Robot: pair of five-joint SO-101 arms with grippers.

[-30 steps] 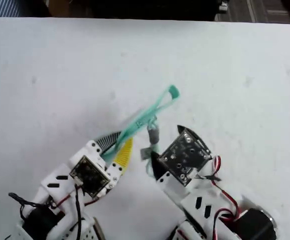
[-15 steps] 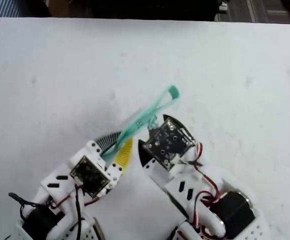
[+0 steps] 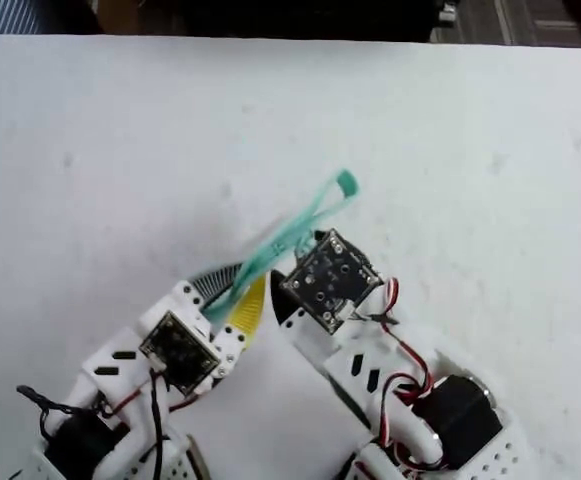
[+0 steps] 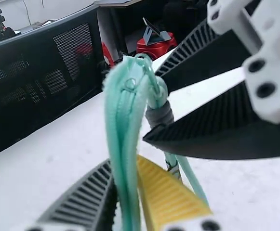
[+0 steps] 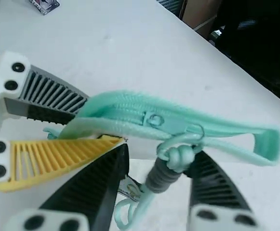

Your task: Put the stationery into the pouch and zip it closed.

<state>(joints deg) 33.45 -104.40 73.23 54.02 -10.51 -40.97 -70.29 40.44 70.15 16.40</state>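
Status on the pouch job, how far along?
Done: left gripper jaws clamp one end of the pouch. In hand: right gripper jaws open around the zip pull. To do: slider sits mid-zip and the far end gapes, so pull it shut. Contents hidden.

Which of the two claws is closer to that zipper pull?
Right. The right gripper straddles the zipper pull, a finger on each side; the left gripper clamps the pouch farther along.
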